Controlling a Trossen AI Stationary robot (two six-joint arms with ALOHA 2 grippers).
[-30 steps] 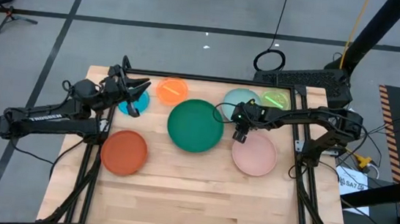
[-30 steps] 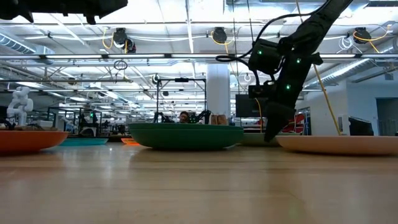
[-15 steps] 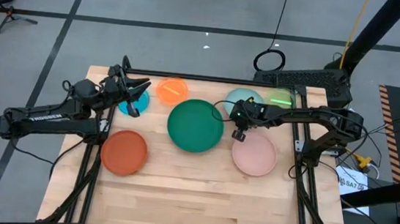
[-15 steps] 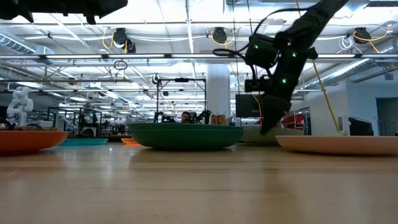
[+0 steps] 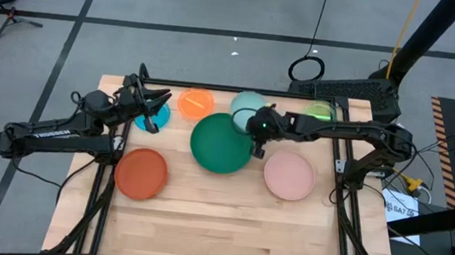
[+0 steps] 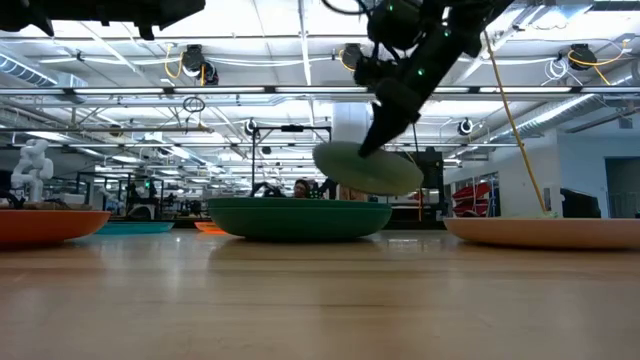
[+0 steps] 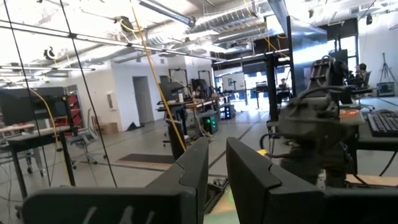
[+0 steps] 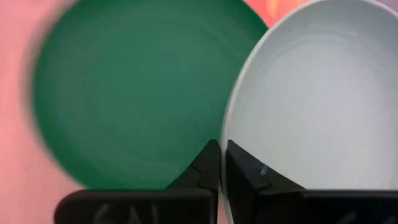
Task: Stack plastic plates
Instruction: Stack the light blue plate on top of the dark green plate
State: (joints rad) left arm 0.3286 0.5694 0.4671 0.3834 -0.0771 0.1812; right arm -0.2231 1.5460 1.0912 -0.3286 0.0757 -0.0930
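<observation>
My right gripper (image 5: pixel 253 123) is shut on the pale mint plate (image 5: pixel 248 104) and holds it in the air over the far right rim of the large dark green plate (image 5: pixel 221 143). The low view shows the mint plate (image 6: pixel 368 168) tilted above the green plate (image 6: pixel 298 218). The small blue plate (image 5: pixel 150 117), small orange plate (image 5: pixel 196 101), lime green plate (image 5: pixel 318 113), pink plate (image 5: pixel 290 175) and orange-red plate (image 5: pixel 141 174) lie flat on the table. My left gripper (image 5: pixel 161 100) hovers above the blue plate, its fingers (image 7: pixel 249 174) a narrow gap apart with nothing between them. My right gripper pinches the mint plate's rim (image 8: pixel 225 134) between its two fingers, one on the plate's inner face and one outside it. The fingers slant down from above. The plate hangs below them, lifted clear and tilted.
The wooden table (image 5: pixel 218 227) has bare room along its near half. A black frame rail (image 5: pixel 239 89) runs along the far edge. The arm bases stand at the table's left and right edges.
My right gripper has shut on the mint plate's rim, then risen and gone toward the table's left. The mint plate has come up off the table, tipped, and now hangs over the green plate's far right rim.
</observation>
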